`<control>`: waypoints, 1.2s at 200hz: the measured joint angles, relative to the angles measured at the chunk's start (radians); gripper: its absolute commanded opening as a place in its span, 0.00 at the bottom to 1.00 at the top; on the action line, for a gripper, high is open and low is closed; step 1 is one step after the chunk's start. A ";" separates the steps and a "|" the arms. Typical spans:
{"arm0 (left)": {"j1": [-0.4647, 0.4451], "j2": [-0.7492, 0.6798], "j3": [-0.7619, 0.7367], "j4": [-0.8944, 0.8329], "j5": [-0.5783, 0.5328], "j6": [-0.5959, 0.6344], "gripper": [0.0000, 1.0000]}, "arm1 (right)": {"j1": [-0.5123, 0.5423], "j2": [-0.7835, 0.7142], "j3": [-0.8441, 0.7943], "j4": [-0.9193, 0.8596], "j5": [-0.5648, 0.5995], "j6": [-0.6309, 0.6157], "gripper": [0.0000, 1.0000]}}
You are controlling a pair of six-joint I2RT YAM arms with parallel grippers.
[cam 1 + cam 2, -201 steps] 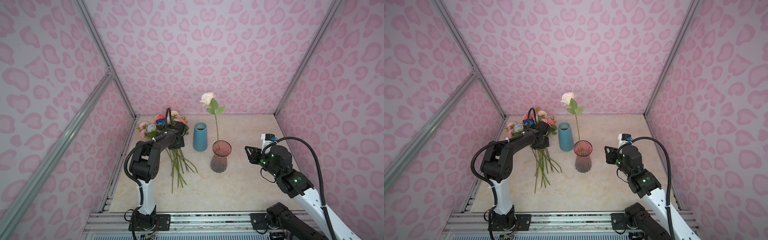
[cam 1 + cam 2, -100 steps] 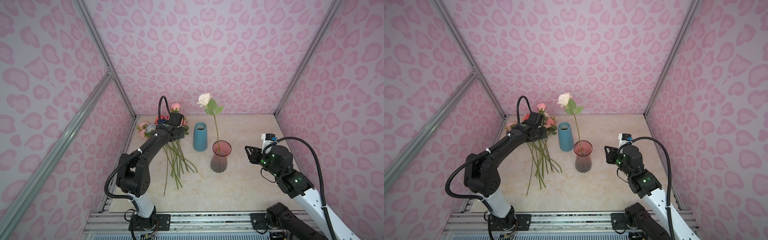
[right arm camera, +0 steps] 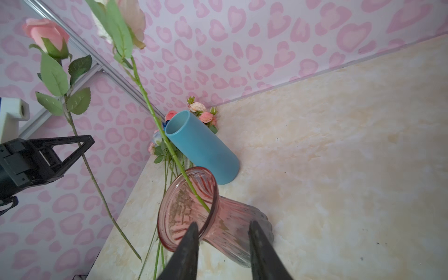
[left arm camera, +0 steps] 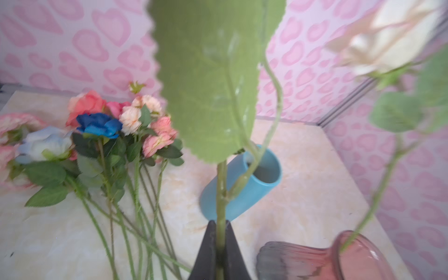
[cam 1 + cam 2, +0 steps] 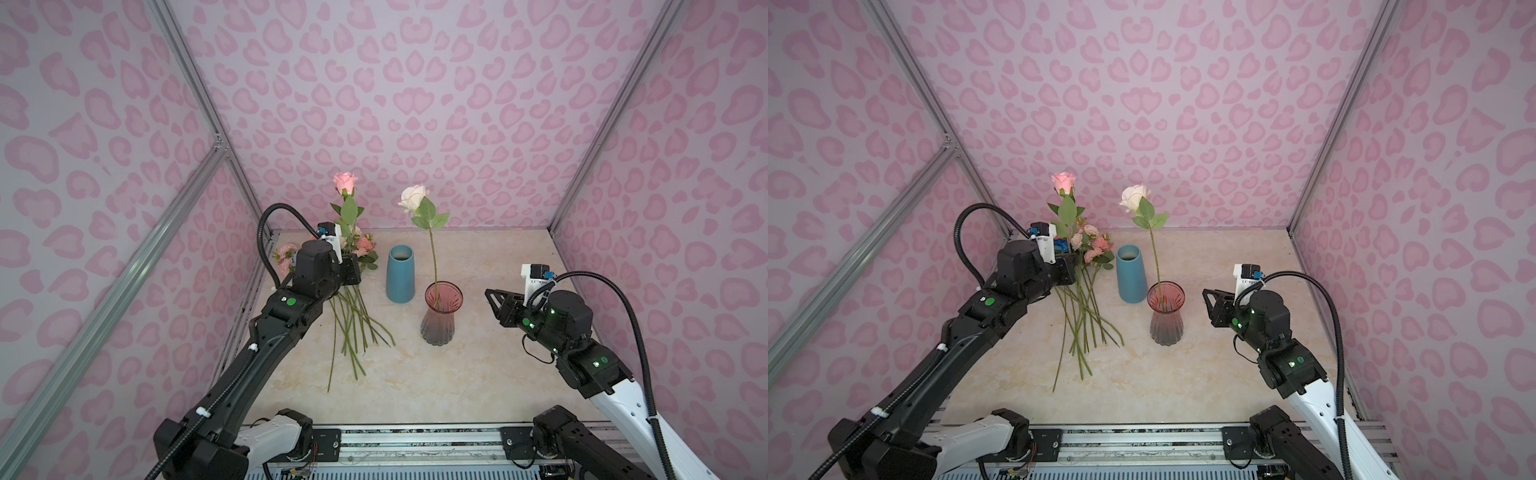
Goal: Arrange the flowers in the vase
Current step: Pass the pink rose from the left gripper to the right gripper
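My left gripper (image 4: 220,221) is shut on the green stem of a pink rose (image 5: 345,183), held upright above the bunch; the stem's lower end hangs free below the jaws. The rest of the flowers (image 5: 360,246) lie at the back left, pink, cream and blue heads (image 4: 99,124) to the wall, stems (image 5: 1084,324) fanned forward. The pink glass vase (image 5: 439,322) stands mid-table holding a cream rose (image 5: 413,197). My right gripper (image 3: 221,226) is open and empty, right of the vase (image 5: 1166,318) with a gap.
A blue cylindrical vase (image 5: 400,274) stands just behind and left of the glass one, next to the bunch. Pink patterned walls with metal posts close in three sides. Bare marble tabletop (image 5: 478,374) lies in front and to the right.
My left arm has lifted the pink rose up out of the bunch, and its stem now hangs clear. My right gripper's jaws have spread a little; that arm has stayed put.
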 measured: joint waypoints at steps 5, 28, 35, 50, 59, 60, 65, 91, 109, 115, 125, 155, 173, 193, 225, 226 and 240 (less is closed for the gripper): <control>-0.002 -0.026 -0.008 0.020 0.021 0.000 0.04 | 0.011 0.005 0.006 0.003 -0.008 -0.001 0.38; -0.034 -0.113 -0.026 0.113 0.115 0.006 0.04 | 0.133 0.027 0.056 0.011 -0.008 -0.040 0.42; -0.049 -0.130 -0.027 0.130 0.143 0.011 0.04 | 0.180 0.035 0.073 0.014 0.004 -0.056 0.43; -0.079 -0.158 -0.027 0.156 0.193 0.020 0.04 | 0.288 0.069 0.122 0.019 0.044 -0.097 0.45; -0.093 -0.168 -0.020 0.165 0.212 0.023 0.04 | 0.339 0.095 0.150 0.026 0.064 -0.118 0.46; -0.094 -0.169 -0.019 0.166 0.213 0.023 0.04 | 0.343 0.097 0.153 0.028 0.066 -0.122 0.46; -0.102 -0.170 -0.009 0.167 0.222 0.023 0.04 | 0.368 0.112 0.167 0.030 0.074 -0.132 0.46; -0.144 -0.169 0.030 0.194 0.258 0.023 0.04 | 0.457 0.195 0.232 0.056 0.119 -0.175 0.46; -0.183 -0.158 0.031 0.212 0.279 0.022 0.04 | 0.492 0.256 0.260 0.085 0.118 -0.183 0.44; -0.198 -0.149 0.030 0.214 0.280 0.021 0.04 | 0.502 0.278 0.270 0.097 0.117 -0.183 0.44; -0.220 -0.136 0.026 0.217 0.280 0.019 0.04 | 0.517 0.319 0.287 0.122 0.105 -0.182 0.42; -0.289 -0.105 0.003 0.220 0.272 0.014 0.04 | 0.558 0.407 0.325 0.164 0.074 -0.182 0.37; -0.317 -0.089 -0.005 0.220 0.268 0.014 0.04 | 0.568 0.438 0.332 0.190 0.062 -0.180 0.29; -0.329 -0.078 -0.011 0.229 0.252 0.014 0.04 | 0.567 0.472 0.348 0.196 0.065 -0.170 0.19; -0.334 -0.076 -0.016 0.241 0.235 0.022 0.04 | 0.568 0.483 0.352 0.217 0.061 -0.150 0.01; -0.334 -0.076 -0.016 0.242 0.234 0.022 0.05 | 0.568 0.483 0.352 0.218 0.061 -0.149 0.01; -0.335 -0.076 -0.016 0.245 0.227 0.022 0.11 | 0.566 0.483 0.350 0.227 0.060 -0.146 0.00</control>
